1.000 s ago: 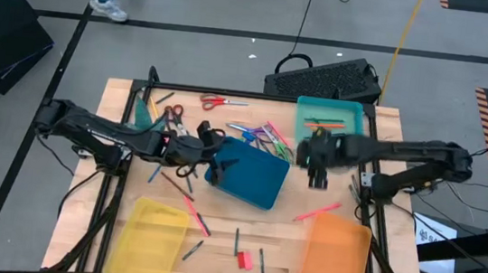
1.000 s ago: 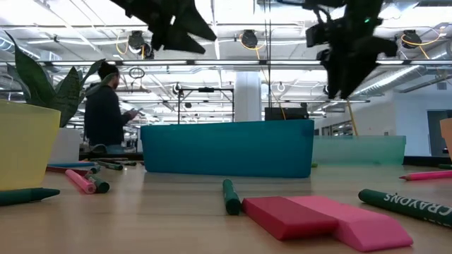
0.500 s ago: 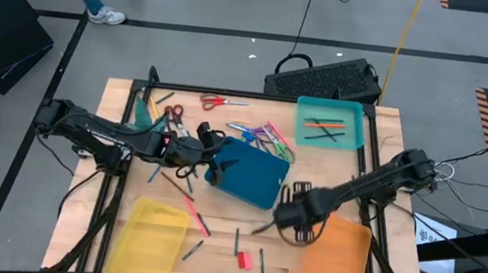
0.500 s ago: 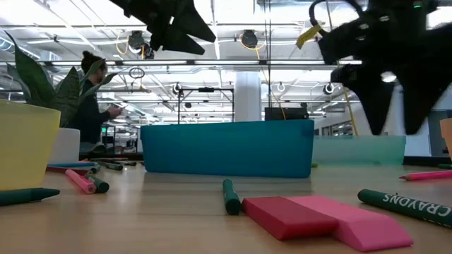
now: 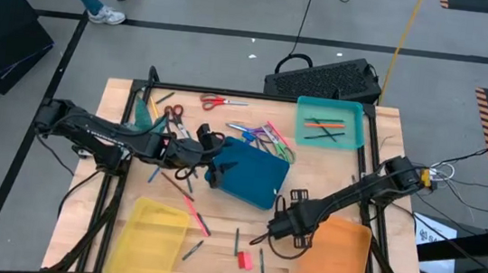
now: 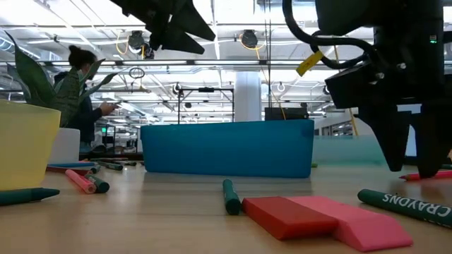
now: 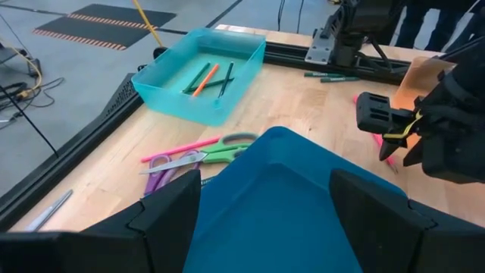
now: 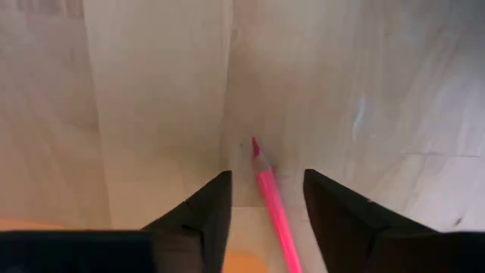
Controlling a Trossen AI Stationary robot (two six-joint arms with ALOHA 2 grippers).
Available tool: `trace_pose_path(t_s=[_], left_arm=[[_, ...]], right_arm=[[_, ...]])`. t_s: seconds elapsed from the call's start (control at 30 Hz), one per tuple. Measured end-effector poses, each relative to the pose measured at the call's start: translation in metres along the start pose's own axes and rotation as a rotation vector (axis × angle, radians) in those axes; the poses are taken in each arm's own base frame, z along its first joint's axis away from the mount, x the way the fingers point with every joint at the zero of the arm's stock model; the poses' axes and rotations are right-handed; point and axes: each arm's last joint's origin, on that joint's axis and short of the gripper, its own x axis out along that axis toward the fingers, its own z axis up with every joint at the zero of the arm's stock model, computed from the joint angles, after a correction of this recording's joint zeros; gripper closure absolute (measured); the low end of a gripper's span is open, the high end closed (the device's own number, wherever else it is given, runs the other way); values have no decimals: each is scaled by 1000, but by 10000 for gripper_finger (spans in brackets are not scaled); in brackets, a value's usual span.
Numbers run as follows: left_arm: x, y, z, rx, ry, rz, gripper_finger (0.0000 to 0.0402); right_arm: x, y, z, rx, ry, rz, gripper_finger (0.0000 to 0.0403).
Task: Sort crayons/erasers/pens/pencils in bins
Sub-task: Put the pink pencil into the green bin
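Note:
My right gripper (image 5: pixel 292 225) stands open at the table, left of the orange bin (image 5: pixel 337 255), fingers pointing down. In the right wrist view its fingers (image 8: pixel 267 176) stand on either side of a pink pencil (image 8: pixel 271 201) lying flat on the wood, near its tip. My left gripper (image 5: pixel 209 160) hangs open above the left end of the dark blue bin (image 5: pixel 249 175), clear of it. A red eraser (image 6: pixel 286 215) and a pink eraser (image 6: pixel 364 224) lie side by side near the front edge. The teal bin (image 5: pixel 329 121) holds some sticks. The yellow bin (image 5: pixel 154 230) is at the front left.
Scissors (image 5: pixel 220 103) and a heap of pens and scissors (image 5: pixel 266 139) lie at the back. Loose sticks (image 5: pixel 195 213) are scattered between the yellow and blue bins. A green crayon (image 6: pixel 406 204) lies near the erasers. A person walks beyond the table's far edge.
My right gripper has swung from beside the teal bin toward the table's near edge and come down onto the table next to the orange bin, its open fingers now straddling the pink pencil. The left arm has kept still.

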Motion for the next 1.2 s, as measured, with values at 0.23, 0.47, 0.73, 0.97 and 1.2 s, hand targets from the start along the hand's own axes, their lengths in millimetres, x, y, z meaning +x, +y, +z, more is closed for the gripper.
trace_pose_path(t_s=[0.23, 0.47, 0.73, 0.97, 1.2], left_arm=[[0, 0, -1, -1, 15, 3, 105], [0, 1, -4, -4, 38, 7, 105], [0, 0, -4, -7, 36, 6, 105], [0, 0, -4, -7, 36, 7, 105], [0, 1, -4, -7, 40, 7, 105]], right_arm=[[17, -8, -4, 20, 28, 31, 358], [26, -18, -10, -8, 60, 31, 385], [11, -33, -10, -3, -17, 34, 386], [-4, -50, -16, 36, -66, -58, 388], [-21, -67, -25, 63, -96, -104, 388]])
